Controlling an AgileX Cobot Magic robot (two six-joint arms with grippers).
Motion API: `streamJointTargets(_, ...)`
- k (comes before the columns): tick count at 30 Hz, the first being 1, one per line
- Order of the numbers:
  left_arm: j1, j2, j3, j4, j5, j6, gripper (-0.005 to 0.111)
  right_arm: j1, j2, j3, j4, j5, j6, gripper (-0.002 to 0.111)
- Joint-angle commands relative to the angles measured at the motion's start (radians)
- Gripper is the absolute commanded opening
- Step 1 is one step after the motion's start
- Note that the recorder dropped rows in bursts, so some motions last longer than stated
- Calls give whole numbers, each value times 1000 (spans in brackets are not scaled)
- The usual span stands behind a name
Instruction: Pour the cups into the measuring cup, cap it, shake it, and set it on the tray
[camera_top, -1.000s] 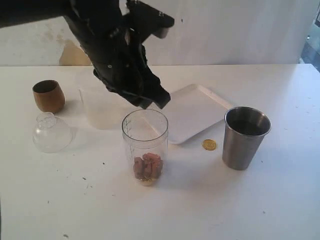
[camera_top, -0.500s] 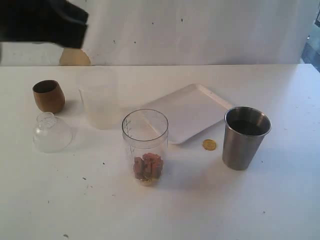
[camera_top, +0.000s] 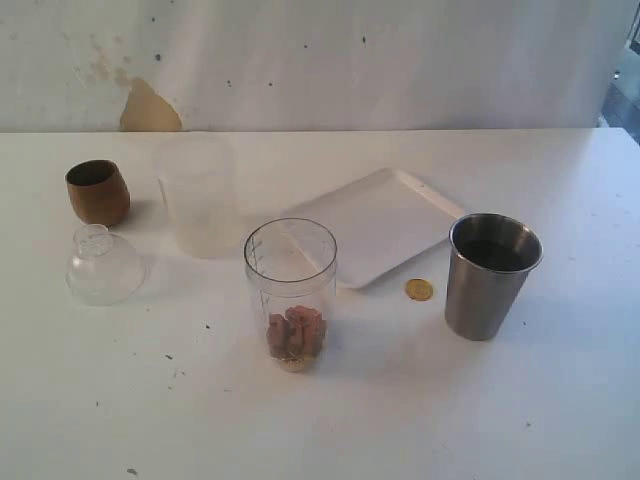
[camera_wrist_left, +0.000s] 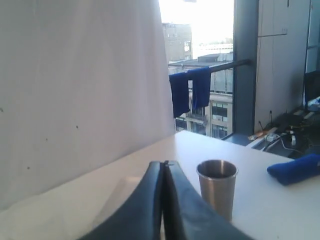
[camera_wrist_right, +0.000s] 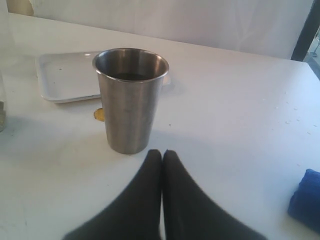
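Note:
The clear measuring cup (camera_top: 290, 292) stands upright at the table's middle with pinkish-brown pieces at its bottom. The brown wooden cup (camera_top: 97, 192) sits far left. The steel tumbler (camera_top: 491, 275) stands at the right, also seen from both wrists (camera_wrist_left: 216, 187) (camera_wrist_right: 131, 100). The white tray (camera_top: 375, 222) lies behind the measuring cup. Neither arm shows in the exterior view. My left gripper (camera_wrist_left: 164, 164) is shut and empty, raised well away from the tumbler. My right gripper (camera_wrist_right: 162, 153) is shut and empty, just short of the tumbler's base.
A clear dome lid (camera_top: 103, 266) lies in front of the wooden cup. A frosted whitish cup (camera_top: 199, 195) stands behind the measuring cup. A gold coin (camera_top: 419, 289) lies between tray and tumbler. A blue cloth (camera_wrist_right: 305, 200) lies at the table's right side.
The left arm, which hung over the measuring cup a second ago, has swung up and away to the left and has left the exterior view. The objects have not moved.

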Motion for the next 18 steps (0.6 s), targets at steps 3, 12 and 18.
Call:
streamJointTargets(3,-2,-39,125,6,-3,-10,0,-3,0,-3,-5,-9,9,0)
streamJointTargets(12,-2,-39,164,11,19,19,0,-3,0,-3,-5,-9,9,0)
streamJointTargets(18,124,-47,168,-228,37,260,0,-3,0,-3,-5,-7,12,0)
